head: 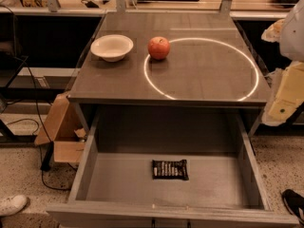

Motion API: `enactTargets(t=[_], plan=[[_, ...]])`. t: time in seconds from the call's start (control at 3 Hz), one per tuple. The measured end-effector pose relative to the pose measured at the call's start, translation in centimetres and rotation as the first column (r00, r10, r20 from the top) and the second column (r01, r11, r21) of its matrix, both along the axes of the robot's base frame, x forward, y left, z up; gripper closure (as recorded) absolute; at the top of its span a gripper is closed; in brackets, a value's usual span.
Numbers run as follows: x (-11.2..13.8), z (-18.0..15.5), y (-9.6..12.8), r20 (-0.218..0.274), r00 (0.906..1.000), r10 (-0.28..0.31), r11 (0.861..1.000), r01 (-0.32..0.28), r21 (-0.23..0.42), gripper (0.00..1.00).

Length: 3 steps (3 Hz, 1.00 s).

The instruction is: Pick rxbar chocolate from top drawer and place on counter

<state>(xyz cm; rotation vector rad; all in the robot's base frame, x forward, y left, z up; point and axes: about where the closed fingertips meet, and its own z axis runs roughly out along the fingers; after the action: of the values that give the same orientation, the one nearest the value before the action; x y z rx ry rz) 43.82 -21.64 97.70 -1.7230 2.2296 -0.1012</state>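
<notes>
The rxbar chocolate (170,169), a flat black wrapper with white lettering, lies flat on the floor of the open top drawer (90,160), near its middle front. The drawer is pulled out under the counter (204,75), a dark grey-brown top with a bright ring of light on it. My gripper (286,95) shows as a pale yellowish part below the white arm at the right edge of the view. It is beside the counter's right side, well to the right of the bar and higher, touching nothing that I can see.
A white bowl (112,47) and a red apple (159,47) stand on the counter's back left. A cardboard box (59,132) and cables lie on the floor at left. A shoe (11,204) is at bottom left and another (294,203) at bottom right.
</notes>
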Motion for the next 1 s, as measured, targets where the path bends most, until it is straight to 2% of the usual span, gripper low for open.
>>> enactTargets(t=[0.33, 0.67, 1.0], plan=[[0.0, 0.1, 0.0, 0.003, 1.0, 0.001, 1.0, -0.001, 0.001, 0.0], [-0.5, -1.3, 1.3, 0.005, 0.9996, 0.029, 0.999, -0.029, 0.045, 0.0], [-1.5, -3.7, 3.5, -0.001, 0.9971, 0.076, 0.99, -0.075, 0.116, 0.0]])
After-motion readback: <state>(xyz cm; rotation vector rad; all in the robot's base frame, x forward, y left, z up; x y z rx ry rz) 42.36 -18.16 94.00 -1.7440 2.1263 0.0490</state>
